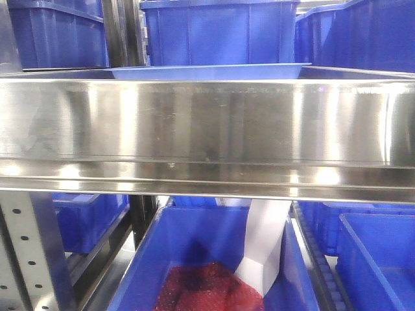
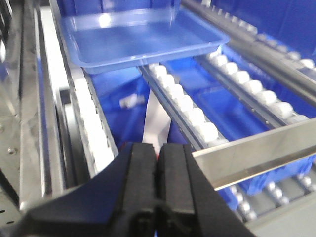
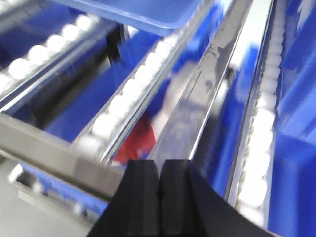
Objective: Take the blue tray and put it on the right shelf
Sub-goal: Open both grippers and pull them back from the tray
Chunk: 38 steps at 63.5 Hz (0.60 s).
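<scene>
The light blue tray [image 2: 143, 39] lies flat on the white roller tracks [image 2: 185, 106] of the right shelf, its front edge well behind the shiny steel front rail [image 1: 207, 129]. Its rim shows just above the rail in the front view [image 1: 207, 71], and its near corner shows at the top of the right wrist view [image 3: 143, 15]. My left gripper [image 2: 159, 150] is shut and empty, near the front rail and apart from the tray. My right gripper [image 3: 160, 168] is shut and empty, over the rail [image 3: 54, 158].
Deep dark blue bins [image 1: 217, 29] stand behind the tray on the shelf. Below the rail a blue bin [image 1: 207, 259] holds red material [image 1: 204, 288] and a white piece [image 1: 262, 243]. A perforated grey upright [image 1: 29, 253] stands at the lower left.
</scene>
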Each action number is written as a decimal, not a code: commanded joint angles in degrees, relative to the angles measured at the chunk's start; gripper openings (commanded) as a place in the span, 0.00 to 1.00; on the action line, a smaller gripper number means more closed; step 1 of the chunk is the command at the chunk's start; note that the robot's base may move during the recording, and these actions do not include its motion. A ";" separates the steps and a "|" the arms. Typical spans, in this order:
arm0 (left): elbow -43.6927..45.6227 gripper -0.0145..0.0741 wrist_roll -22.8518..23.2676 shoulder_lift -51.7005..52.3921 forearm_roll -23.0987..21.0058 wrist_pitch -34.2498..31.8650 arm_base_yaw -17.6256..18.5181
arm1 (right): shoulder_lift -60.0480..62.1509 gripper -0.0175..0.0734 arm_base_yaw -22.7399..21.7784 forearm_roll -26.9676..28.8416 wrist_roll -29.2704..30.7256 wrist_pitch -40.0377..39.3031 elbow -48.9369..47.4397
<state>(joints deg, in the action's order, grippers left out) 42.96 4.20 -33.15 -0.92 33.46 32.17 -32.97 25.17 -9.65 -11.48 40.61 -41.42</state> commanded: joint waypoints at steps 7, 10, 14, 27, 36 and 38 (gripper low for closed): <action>-4.60 0.11 -0.37 7.87 0.05 -9.29 0.51 | 16.06 0.25 0.03 -1.31 0.44 -12.47 12.13; -5.04 0.11 -0.37 8.86 0.05 -9.44 0.51 | 19.54 0.25 0.03 -1.31 0.44 -13.40 14.34; -4.98 0.11 -0.37 9.28 0.05 -9.07 0.51 | 22.33 0.25 0.03 -1.31 0.44 -14.68 16.01; -4.98 0.11 -0.37 9.28 0.05 -8.92 0.51 | 24.17 0.25 0.03 -1.31 0.44 -17.05 17.20; -4.98 0.11 -0.37 9.28 0.05 -8.92 0.51 | 24.17 0.25 0.03 -1.31 0.44 -17.05 17.20; -4.98 0.11 -0.37 9.28 0.05 -8.92 0.51 | 24.17 0.25 0.03 -1.31 0.44 -17.05 17.20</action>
<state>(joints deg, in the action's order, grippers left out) 36.53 4.15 -23.58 -0.92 29.77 32.17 -8.25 25.17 -9.87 -11.25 29.23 -22.85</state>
